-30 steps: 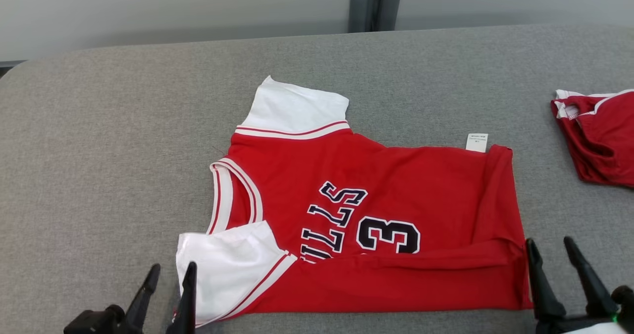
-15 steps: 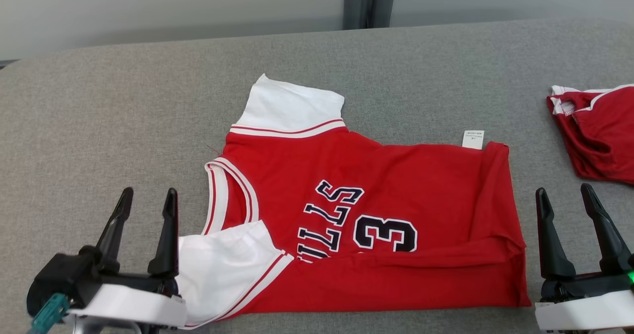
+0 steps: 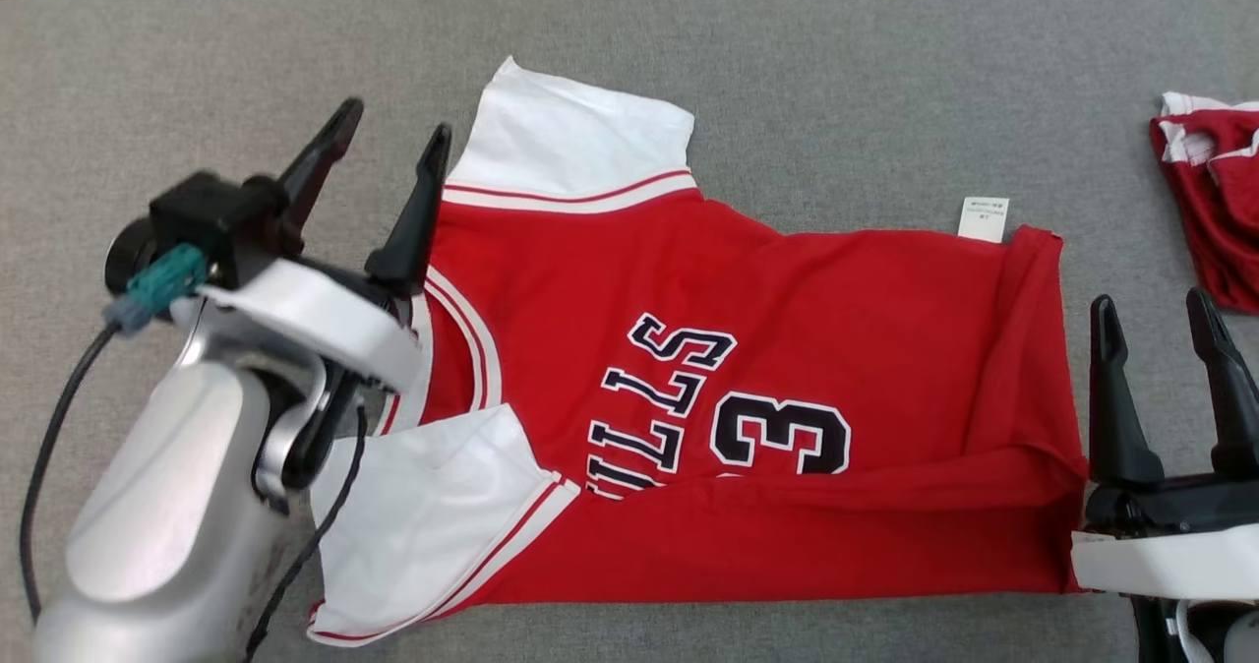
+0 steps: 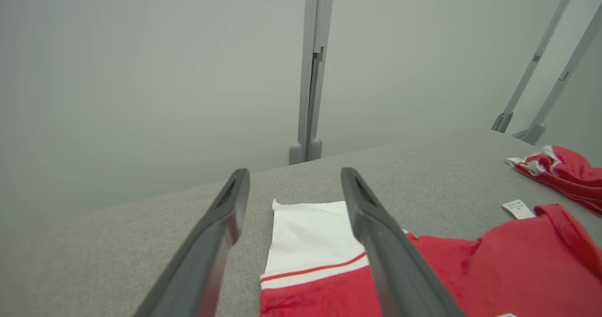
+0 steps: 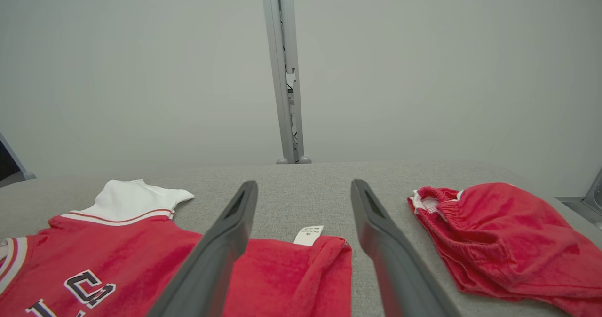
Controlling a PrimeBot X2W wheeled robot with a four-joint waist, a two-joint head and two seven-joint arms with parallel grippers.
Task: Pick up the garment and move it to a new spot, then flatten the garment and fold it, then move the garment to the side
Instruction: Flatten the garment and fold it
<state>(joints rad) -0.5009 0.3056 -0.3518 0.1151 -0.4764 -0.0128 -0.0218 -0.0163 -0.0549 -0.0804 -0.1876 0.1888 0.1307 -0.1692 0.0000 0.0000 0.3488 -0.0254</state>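
Observation:
The garment [image 3: 787,279], a red jersey with white sleeves, dark lettering and a number 3, lies spread on the grey table with its near long edge folded up over the front. My left gripper [image 3: 391,127] hovers open above the collar end, near the far white sleeve [image 4: 308,234]. At the hem end, just off the jersey's right edge, my right gripper [image 3: 1153,304] stands open and holds nothing. The right wrist view shows the hem [image 5: 329,265] and its white tag [image 5: 309,235] ahead of the open fingers [image 5: 225,241].
A second crumpled red garment [image 3: 1215,210] lies at the table's right edge, also in the right wrist view [image 5: 498,237]. The grey felt tabletop [image 3: 836,73] extends beyond the jersey. A grey wall and a vertical post [image 4: 312,67] stand behind the table.
The head camera has tilted down. My left arm has risen and reached forward from the near sleeve to the collar. My right gripper has moved forward along the hem. Both stay open.

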